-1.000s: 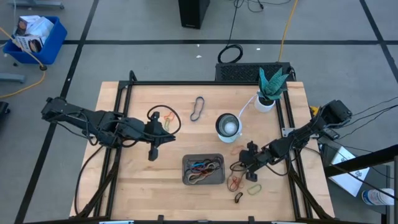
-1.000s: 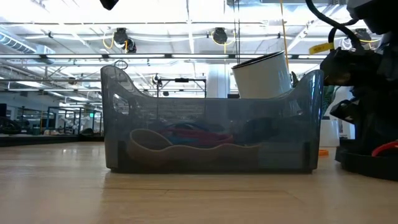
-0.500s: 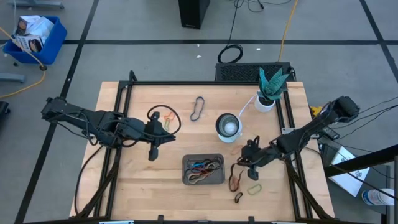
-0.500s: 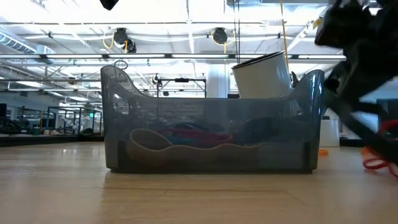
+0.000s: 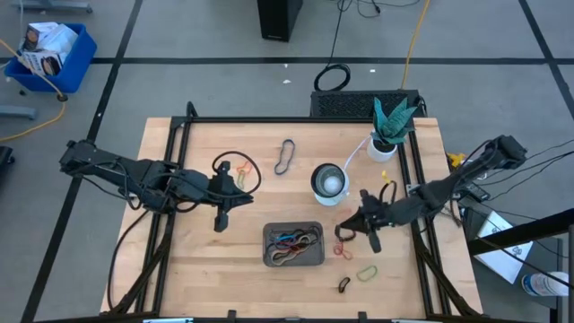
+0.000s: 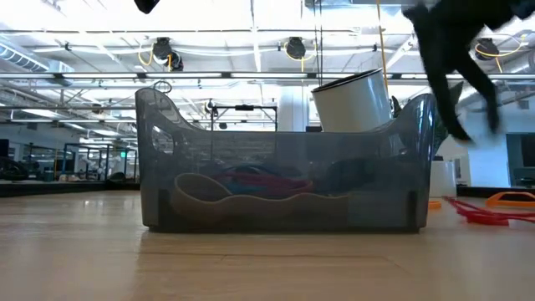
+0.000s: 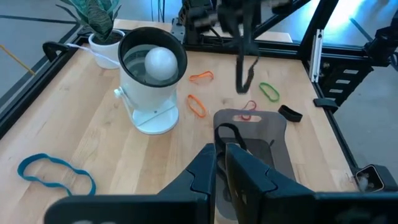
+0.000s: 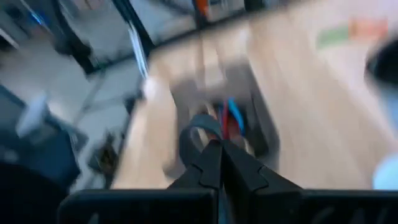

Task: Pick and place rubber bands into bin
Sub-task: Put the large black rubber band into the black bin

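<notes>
Black rubber band (image 7: 242, 65) hangs vertically, pinched in right claw (image 5: 351, 230); left claw (image 5: 220, 222) slightly open.

Seen from overhead, the high camera looks straight down on the whole table (image 5: 197, 260), the bin (image 5: 293, 245) near six o'clock. The low camera sits at tabletop height, close against the bin (image 6: 284, 180), facing level into the room. The left wrist camera looks across the boards at the cup (image 7: 152, 78) and bin; the right wrist camera, close in, shares the bin (image 8: 221, 106).
</notes>
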